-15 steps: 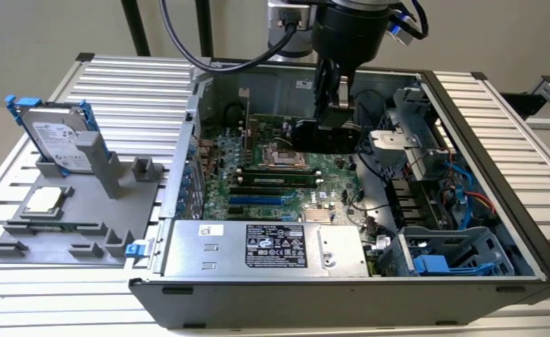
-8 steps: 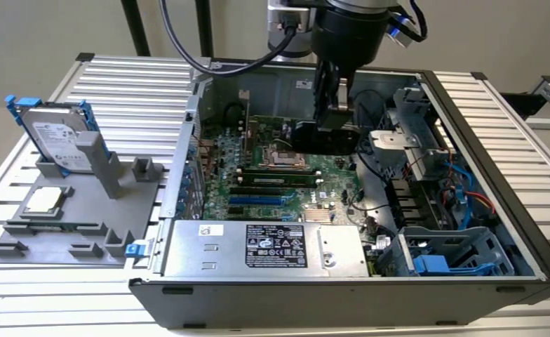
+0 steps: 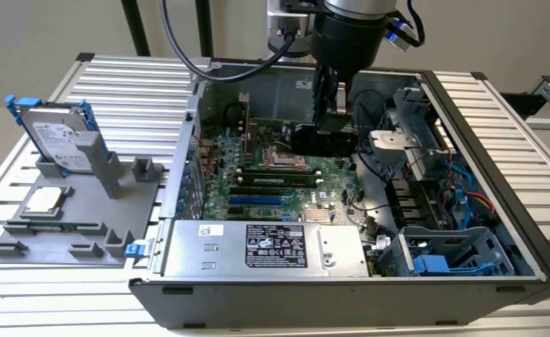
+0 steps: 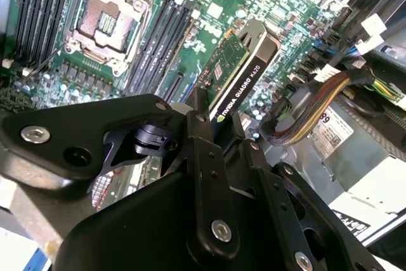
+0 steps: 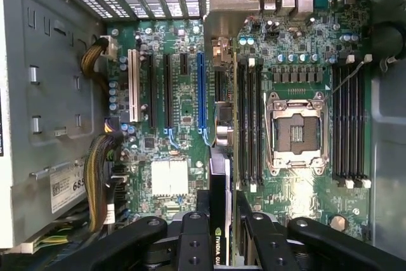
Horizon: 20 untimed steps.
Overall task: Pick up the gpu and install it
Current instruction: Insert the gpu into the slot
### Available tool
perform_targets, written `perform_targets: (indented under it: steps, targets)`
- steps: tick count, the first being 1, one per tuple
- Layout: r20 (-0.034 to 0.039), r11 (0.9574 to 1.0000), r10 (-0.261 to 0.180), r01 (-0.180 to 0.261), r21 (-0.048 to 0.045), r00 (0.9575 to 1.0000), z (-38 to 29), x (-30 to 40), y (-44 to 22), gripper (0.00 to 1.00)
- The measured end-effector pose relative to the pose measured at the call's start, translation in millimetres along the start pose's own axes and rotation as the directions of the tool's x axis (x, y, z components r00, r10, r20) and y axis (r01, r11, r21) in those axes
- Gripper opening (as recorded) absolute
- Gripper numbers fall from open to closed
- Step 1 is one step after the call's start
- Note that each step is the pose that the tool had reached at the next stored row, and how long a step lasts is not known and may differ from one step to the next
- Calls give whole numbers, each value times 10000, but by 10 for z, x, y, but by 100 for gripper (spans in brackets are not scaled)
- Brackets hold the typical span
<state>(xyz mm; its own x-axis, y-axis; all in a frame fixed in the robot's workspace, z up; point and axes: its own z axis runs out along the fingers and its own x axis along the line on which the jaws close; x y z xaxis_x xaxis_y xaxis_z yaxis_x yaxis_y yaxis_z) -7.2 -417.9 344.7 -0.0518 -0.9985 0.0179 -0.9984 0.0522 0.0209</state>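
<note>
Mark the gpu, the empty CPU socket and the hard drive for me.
gpu (image 4: 244,87): second wrist view, black shroud edge.
CPU socket (image 5: 296,133): first wrist view, contact field.
hard drive (image 3: 58,142): exterior view, labelled silver face.

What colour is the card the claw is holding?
Green board with a black edge, clearest on the gpu in the second wrist view.

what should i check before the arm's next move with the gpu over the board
1. Grip: gripper shut on the gpu, card edge-on between its fingers. ok
2. Position: gpu held inside the open computer case, above the motherboard. ok
3. Blue expansion slot free of cards. ok
4. Card lined up with a slot: in the first wrist view it sits beside the blue slot, not over it. cannot tell
5. Cable bundle away from the slots, by the case wall. ok
6. Seated: card not yet in any slot. not ok
</note>
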Motion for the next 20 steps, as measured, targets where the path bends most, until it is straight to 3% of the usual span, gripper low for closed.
perform_targets:
  steps: [10, 20]
  targets:
    - [3, 10000, 2, -2, -2, 10000, 47, -1, 0, 0]
    - [1, 10000, 23, -23, -3, 10000, 200, 0, 62, 0]
